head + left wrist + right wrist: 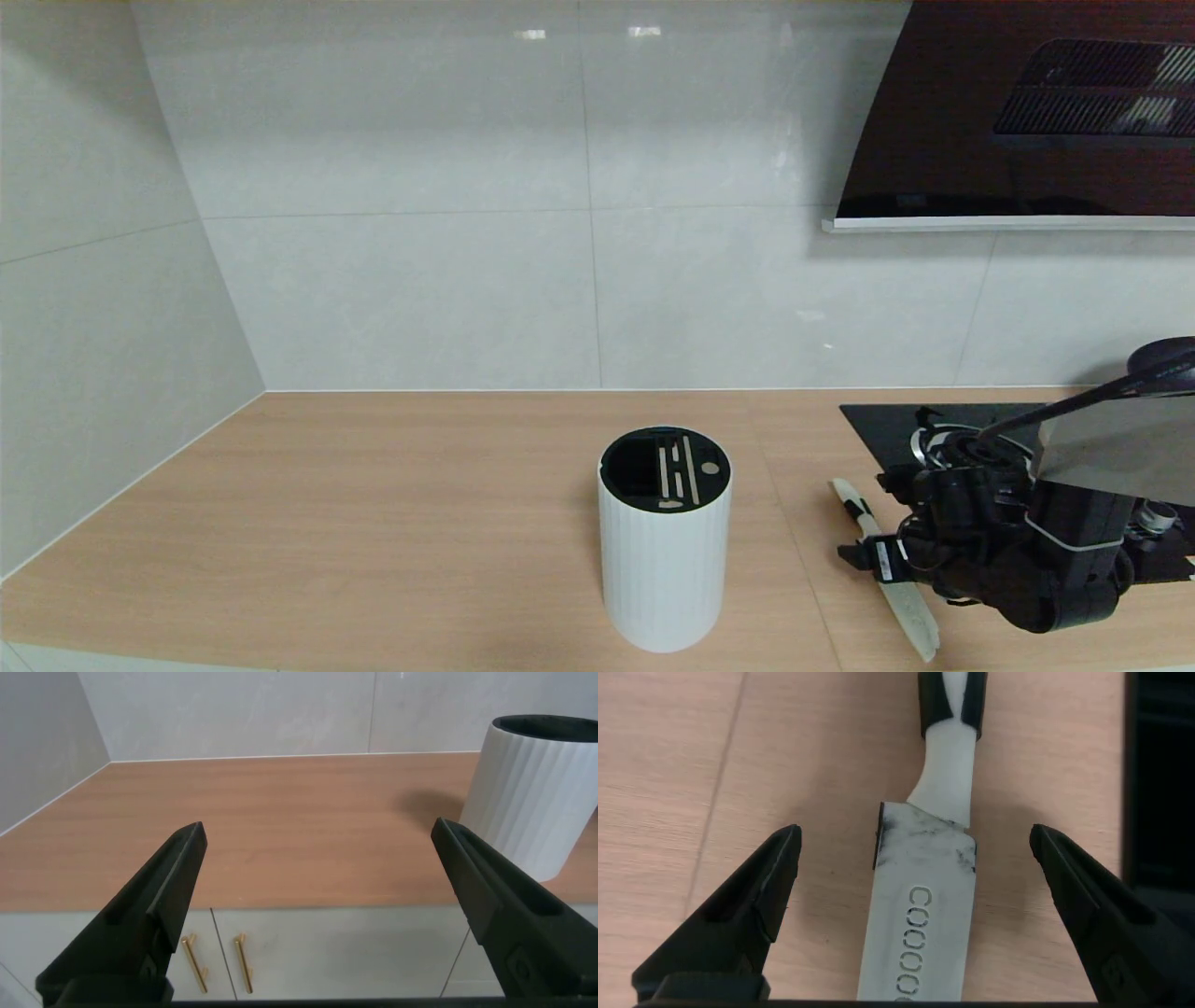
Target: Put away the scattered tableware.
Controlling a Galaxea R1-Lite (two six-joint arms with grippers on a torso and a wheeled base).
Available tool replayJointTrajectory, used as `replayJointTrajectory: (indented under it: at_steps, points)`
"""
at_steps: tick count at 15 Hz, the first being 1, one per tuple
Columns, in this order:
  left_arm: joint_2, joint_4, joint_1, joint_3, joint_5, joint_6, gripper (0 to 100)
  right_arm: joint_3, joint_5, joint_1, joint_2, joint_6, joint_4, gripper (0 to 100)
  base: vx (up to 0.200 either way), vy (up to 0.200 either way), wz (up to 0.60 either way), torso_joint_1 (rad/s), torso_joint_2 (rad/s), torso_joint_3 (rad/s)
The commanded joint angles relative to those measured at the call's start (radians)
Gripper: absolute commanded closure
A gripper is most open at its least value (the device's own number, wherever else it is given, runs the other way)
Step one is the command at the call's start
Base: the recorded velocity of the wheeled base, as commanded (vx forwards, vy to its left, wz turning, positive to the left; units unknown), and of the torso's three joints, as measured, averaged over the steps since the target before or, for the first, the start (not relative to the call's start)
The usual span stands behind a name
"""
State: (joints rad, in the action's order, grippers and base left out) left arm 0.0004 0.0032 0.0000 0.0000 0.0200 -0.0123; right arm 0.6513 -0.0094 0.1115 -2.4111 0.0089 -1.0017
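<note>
A white ribbed knife holder (665, 551) with a black slotted top stands upright on the wooden counter (420, 504). To its right a pale knife (913, 616) with a black-and-white handle lies flat beside the cooktop. My right gripper (882, 553) hovers low over it. In the right wrist view the knife (929, 887) lies between the open fingers (738, 924), which do not touch it, and the right gripper (913, 859) holds nothing. My left gripper (316, 835) is open and empty at the counter's front edge, with the holder (533, 784) off to one side.
A black cooktop (887, 422) with a steel burner (1111, 448) takes up the counter's right end, under a dark range hood (1027, 121). Tiled walls close off the back and left. Cabinet doors with gold handles (243, 961) sit below the front edge.
</note>
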Motion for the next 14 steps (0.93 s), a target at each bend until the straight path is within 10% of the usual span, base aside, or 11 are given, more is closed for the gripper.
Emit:
replayJointTrajectory:
  at_steps: [1,7,8,14]
  points:
    - [0.0,0.0,0.0,0.0,0.0,0.0,0,0.002,-0.001,0.0,-0.006,0.0,0.0,0,0.0,0.0,0.0,0.0,0.0,0.0]
    - [0.0,0.0,0.0,0.0,0.0,0.002,0,0.002,-0.003,-0.003,-0.016,-0.001,0.0,0,0.0,0.0,0.0,0.0,0.0,0.0]
    - [0.0,0.0,0.0,0.0,0.0,0.002,0,0.002,-0.003,-0.003,-0.019,-0.001,0.0,100,0.0,0.0,0.0,0.0,0.0,0.0]
    - [0.0,0.0,0.0,0.0,0.0,0.002,0,0.013,-0.035,-0.001,-0.029,-0.003,-0.003,100,0.0,0.0,0.0,0.0,0.0,0.0]
